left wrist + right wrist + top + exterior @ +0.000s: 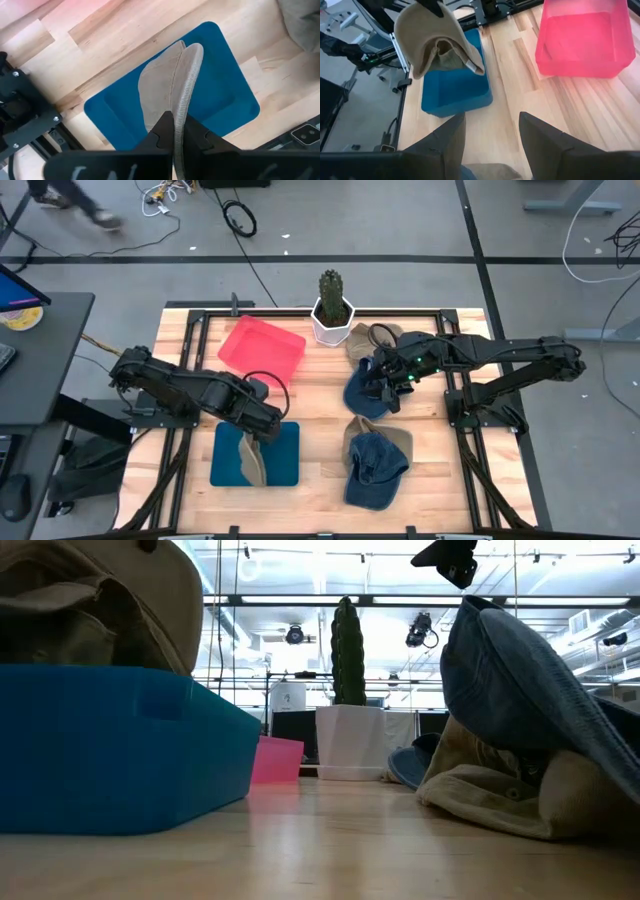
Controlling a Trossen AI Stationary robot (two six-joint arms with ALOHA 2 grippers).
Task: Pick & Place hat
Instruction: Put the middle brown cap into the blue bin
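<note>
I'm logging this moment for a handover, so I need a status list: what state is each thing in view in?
Left gripper: shut on the tan hat's brim.
Tan hat: held above the blue bin.
Blue bin: on the table, upright.
Right gripper: open, over the blue hats.
Pink bin: upright, nothing in it.
Denim hat: resting on a tan hat.
Cactus pot: upright.
</note>
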